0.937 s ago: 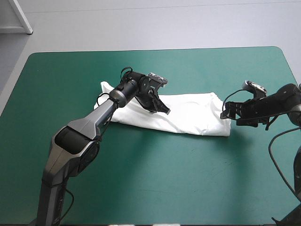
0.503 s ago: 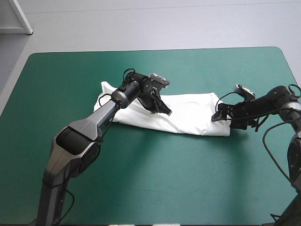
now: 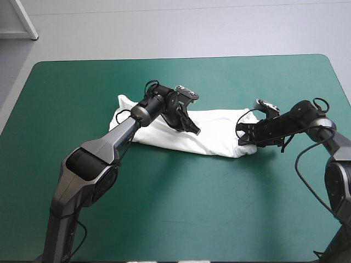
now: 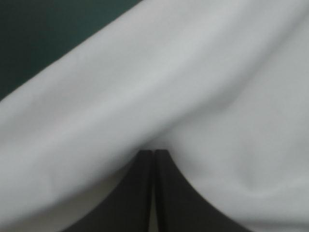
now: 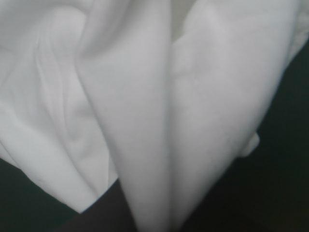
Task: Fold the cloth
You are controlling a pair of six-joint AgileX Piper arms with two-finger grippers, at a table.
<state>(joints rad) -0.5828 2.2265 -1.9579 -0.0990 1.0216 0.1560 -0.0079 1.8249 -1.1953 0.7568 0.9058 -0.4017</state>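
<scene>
High view: on the teal-green covered bench (image 3: 60, 104), the white short-sleeved T-shirt (image 3: 216, 134), a long folded band at mid-bench, has shortened. The right hand (image 3: 241, 135), clamped on its right end, has carried that end inward, apparently starting the cross fold. Mid-band, the left hand (image 3: 192, 128) stays pinched on the cloth. Bare bench lies toward every edge.

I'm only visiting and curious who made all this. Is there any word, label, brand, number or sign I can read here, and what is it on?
None: no text can be read in any view.
The white T-shirt is plain, with no print or tag showing.
The teal-green cover bears no markings.
The left hand and the right hand show no legible lettering.
</scene>
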